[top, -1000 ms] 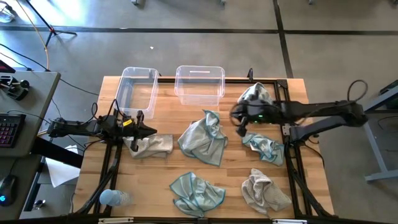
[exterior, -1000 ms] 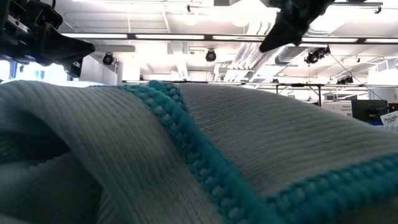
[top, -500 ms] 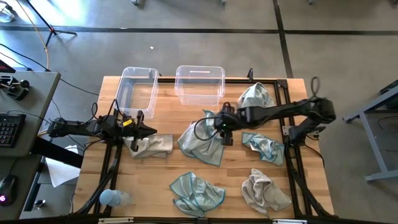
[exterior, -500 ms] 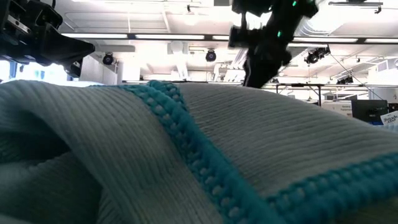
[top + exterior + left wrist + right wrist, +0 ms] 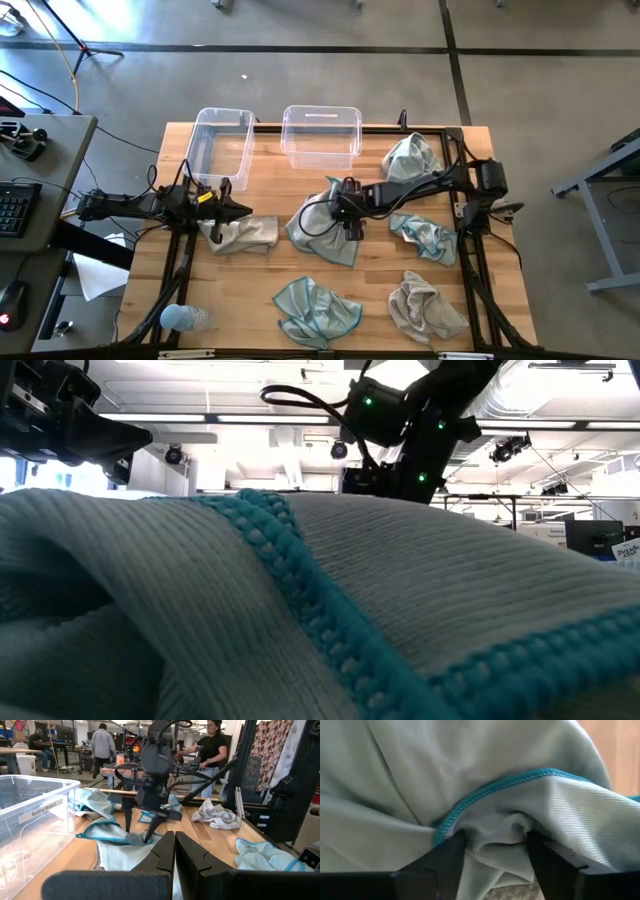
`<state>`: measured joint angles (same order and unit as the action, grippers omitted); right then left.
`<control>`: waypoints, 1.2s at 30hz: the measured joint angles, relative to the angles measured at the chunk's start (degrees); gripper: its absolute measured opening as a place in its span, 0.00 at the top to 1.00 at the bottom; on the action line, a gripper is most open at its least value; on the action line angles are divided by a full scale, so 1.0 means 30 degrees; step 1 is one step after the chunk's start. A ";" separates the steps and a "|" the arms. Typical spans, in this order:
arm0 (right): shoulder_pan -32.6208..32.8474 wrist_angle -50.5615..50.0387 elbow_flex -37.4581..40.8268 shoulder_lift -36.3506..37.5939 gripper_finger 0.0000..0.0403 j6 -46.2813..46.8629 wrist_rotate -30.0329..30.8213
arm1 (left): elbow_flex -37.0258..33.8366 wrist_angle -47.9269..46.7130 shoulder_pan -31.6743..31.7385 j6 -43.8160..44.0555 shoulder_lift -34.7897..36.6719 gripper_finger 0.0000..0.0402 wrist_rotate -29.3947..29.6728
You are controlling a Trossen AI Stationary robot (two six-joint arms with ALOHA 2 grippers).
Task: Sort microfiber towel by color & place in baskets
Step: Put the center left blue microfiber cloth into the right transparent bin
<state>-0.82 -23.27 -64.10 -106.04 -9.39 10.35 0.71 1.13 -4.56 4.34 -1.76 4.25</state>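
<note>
Sorting barely begun: both baskets, the left basket (image 5: 221, 143) and the right basket (image 5: 321, 135), empty at the table's far edge. Six towels loose on the wood: a beige-grey towel (image 5: 240, 234) under the left gripper (image 5: 240, 209), a teal towel (image 5: 326, 224) mid-table, another teal towel (image 5: 316, 305) at the near edge, a beige-grey towel (image 5: 426, 305) near right, a teal towel (image 5: 424, 236) by the right frame, and one more towel (image 5: 412, 155) at far right. Right gripper (image 5: 350, 222) down on the middle teal towel, fingers (image 5: 445, 855) parted around a raised fold. Left gripper's fingers pressed together, holding nothing. Clear path from mid-table to the baskets; basket rims to clear.
</note>
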 joint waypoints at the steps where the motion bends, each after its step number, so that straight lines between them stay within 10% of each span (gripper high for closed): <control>1: 0.0006 -0.0006 -0.0004 0.0000 0.54 -0.0017 -0.0030 | 0.0003 -0.0002 0.0000 0.0000 0.0000 1.00 0.0000; 9: 0.0108 0.0080 0.0000 0.0736 0.97 0.0310 0.0012 | 0.0000 -0.0001 0.0001 0.0007 0.0000 1.00 0.0000; 36: 0.0707 0.1003 0.0000 0.9387 0.99 0.5188 0.1967 | 0.0000 0.0006 0.0003 0.0003 0.0000 1.00 0.0000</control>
<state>1.30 -20.26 -64.10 -77.88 6.18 16.25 0.71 1.15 -4.55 4.35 -1.76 4.25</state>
